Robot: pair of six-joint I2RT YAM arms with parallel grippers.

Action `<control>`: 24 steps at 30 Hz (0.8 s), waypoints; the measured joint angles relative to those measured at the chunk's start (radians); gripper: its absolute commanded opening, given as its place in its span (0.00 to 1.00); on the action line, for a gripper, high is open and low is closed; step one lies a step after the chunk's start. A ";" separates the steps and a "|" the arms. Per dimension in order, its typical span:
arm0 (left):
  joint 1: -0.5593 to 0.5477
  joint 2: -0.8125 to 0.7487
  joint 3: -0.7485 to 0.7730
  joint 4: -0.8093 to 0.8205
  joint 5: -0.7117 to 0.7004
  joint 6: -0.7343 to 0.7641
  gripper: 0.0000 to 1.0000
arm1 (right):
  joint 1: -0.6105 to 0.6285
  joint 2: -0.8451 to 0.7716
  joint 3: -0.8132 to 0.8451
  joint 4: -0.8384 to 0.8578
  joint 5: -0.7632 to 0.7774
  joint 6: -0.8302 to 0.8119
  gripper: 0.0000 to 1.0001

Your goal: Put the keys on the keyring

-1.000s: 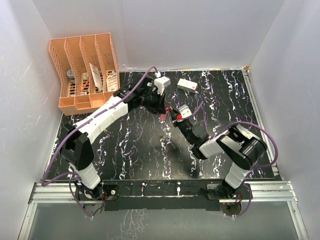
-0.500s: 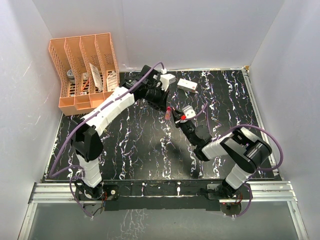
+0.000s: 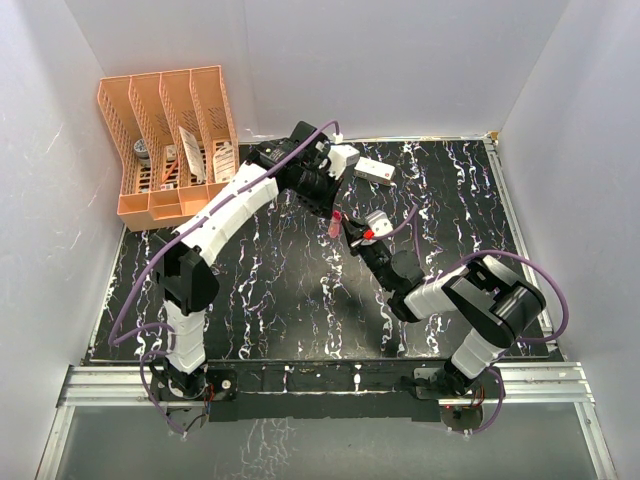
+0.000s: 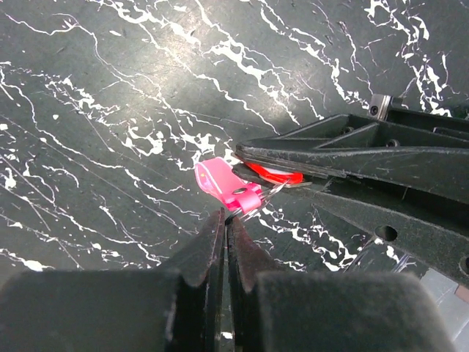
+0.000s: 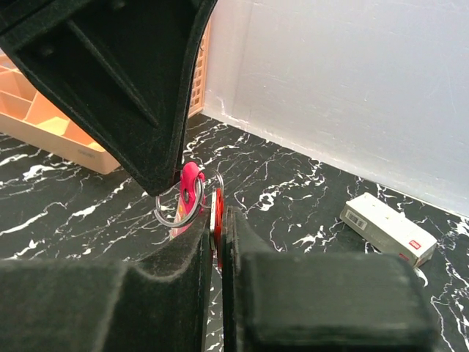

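**Key meets ring in mid-air, threading about to begin**

The two arms come together above the black marble-patterned table (image 3: 270, 290), just on the near side of the white box with red marks (image 3: 373, 171) and a little to its left. The left gripper (image 4: 226, 220) is clenched, its fingertips pressed flat together on the keyring (image 4: 223, 183). It grips where the pink tag joins the thin metal loop, so the tag sticks up and away from the tips. From the right wrist camera the loop hangs free under the left finger, clear of the table, with the box well beyond it against the back wall.

The right gripper (image 5: 220, 220) is nearly closed, pinching the red-headed key (image 5: 218, 213) edge-on between its pads. The key sits just beside the loop, nearly touching it on the side facing the box. I cannot tell whether metal actually meets metal. The pale metal key does not show clearly in any view, so its place is unknown.

The step in hand looks like lining the key's hole up with the ring. Nothing is threaded yet, as far as the frames show.

The next move probably calls for a very small, steady approach by the right arm. The key's hole has to find the split in the coil while the left arm keeps the ring from twisting. A thin ring held at one point may swing or rotate under any push.
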 measured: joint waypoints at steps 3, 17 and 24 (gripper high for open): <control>-0.003 0.000 0.021 -0.023 -0.016 0.011 0.00 | 0.000 0.000 0.010 -0.001 0.000 0.008 0.24; -0.005 0.034 0.111 -0.110 -0.091 0.044 0.00 | 0.000 0.000 0.028 -0.005 -0.001 0.031 0.34; -0.005 0.050 0.116 -0.114 -0.103 0.048 0.00 | 0.001 0.000 0.027 -0.008 -0.020 0.056 0.37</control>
